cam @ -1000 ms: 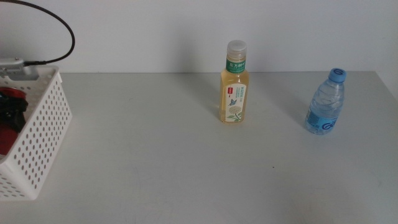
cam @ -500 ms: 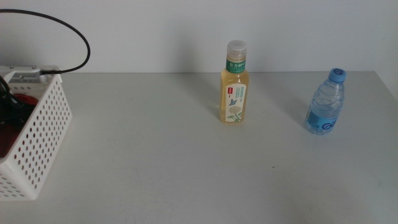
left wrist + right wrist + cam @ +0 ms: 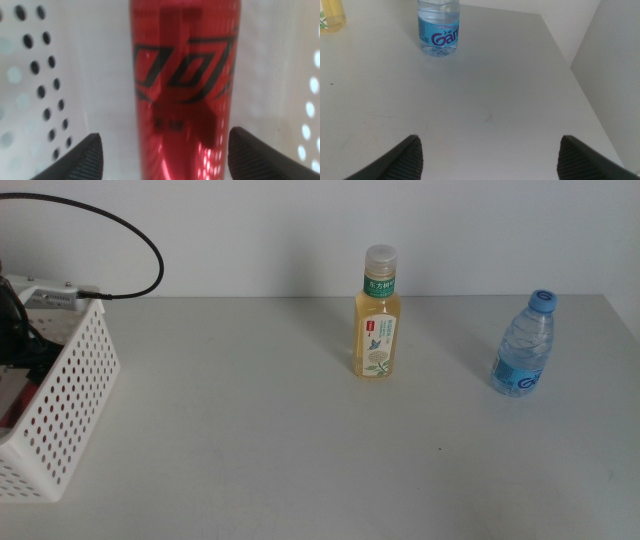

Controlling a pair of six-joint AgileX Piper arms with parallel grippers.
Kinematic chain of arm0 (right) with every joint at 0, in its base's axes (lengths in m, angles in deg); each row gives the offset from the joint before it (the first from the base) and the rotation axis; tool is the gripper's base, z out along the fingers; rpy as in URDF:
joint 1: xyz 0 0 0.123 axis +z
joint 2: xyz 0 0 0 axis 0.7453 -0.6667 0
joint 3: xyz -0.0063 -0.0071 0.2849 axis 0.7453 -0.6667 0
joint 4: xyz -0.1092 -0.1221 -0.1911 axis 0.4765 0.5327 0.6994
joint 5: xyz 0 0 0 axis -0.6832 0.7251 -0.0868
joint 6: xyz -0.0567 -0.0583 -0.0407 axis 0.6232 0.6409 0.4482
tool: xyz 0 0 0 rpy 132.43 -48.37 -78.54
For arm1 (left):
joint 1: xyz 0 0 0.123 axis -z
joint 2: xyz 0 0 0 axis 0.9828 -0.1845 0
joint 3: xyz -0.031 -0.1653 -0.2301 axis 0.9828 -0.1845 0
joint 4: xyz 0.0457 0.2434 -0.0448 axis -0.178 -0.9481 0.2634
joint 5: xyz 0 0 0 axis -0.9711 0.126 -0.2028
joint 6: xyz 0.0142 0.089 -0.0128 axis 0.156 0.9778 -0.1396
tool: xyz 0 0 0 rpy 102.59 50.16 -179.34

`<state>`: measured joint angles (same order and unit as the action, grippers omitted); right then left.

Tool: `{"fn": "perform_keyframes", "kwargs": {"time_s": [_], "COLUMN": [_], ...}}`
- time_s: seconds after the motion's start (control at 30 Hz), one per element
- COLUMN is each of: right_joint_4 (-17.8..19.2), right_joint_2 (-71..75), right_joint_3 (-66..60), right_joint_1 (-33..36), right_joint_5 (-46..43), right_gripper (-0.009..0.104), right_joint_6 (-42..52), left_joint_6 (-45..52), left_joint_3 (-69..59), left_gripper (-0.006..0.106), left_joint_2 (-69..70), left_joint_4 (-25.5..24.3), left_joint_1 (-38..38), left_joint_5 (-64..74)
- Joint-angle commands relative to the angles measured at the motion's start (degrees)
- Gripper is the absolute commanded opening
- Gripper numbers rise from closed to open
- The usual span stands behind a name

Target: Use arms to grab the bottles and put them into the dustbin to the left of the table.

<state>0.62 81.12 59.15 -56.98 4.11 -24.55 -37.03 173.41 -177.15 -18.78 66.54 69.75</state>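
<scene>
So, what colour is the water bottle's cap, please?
Blue, clearest in the middle view: the water bottle's cap.

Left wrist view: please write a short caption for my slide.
Left tool open above the red can, which lies inside the white perforated dustbin.

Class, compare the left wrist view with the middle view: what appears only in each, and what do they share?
Only the left wrist view clearly shows the red can inside the dustbin, between the open jaws of the left hand, which do not touch it. Only the middle view shows the yellow tea bottle and the water bottle standing upright and apart on the table. Both show at least part of the red can and the dustbin's perforated white walls.
</scene>
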Motion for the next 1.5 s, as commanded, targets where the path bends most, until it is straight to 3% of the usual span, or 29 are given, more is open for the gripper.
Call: {"fn": "perform_keyframes", "kwargs": {"time_s": [0.0,0.2,0.47,0.73,0.93,1.1,1.37,1.47], "right_joint_4": [0.3,0.3,0.3,0.3,0.3,0.3,0.3,0.3], "right_joint_2": [1.2,1.2,1.2,1.2,1.2,1.2,1.2,1.2], "right_joint_3": [0.1,0.1,0.1,0.1,0.1,0.1,0.1,0.1], "right_joint_1": [-0.2,-0.2,-0.2,-0.2,-0.2,-0.2,-0.2,-0.2], "right_joint_5": [-3.7,-3.7,-3.7,-3.7,-3.7,-3.7,-3.7,-3.7], "right_gripper": [0.094,0.094,0.094,0.094,0.094,0.094,0.094,0.094], "right_joint_6": [0.5,0.5,0.5,0.5,0.5,0.5,0.5,0.5], "left_joint_6": [-2.7,-4.2,-0.3,20.4,42.1,57.0,61.1,61.1], "left_joint_3": [1.8,1.8,-1.5,-20.9,-35.2,-43.2,-47.6,-47.6], "left_gripper": [0.082,0.080,0.080,0.080,0.085,0.091,0.091,0.091], "left_joint_2": [5.3,13.4,29.2,49.7,58.5,60.1,58.2,57.1], "left_joint_4": [-2.8,1.1,15.9,37.3,60.0,73.6,83.5,84.4], "left_joint_1": [1.2,1.5,1.5,1.5,2.1,12.1,37.5,44.6], "left_joint_5": [1.9,4.9,4.5,-11.1,-16.6,-26.3,-54.0,-62.8]}}
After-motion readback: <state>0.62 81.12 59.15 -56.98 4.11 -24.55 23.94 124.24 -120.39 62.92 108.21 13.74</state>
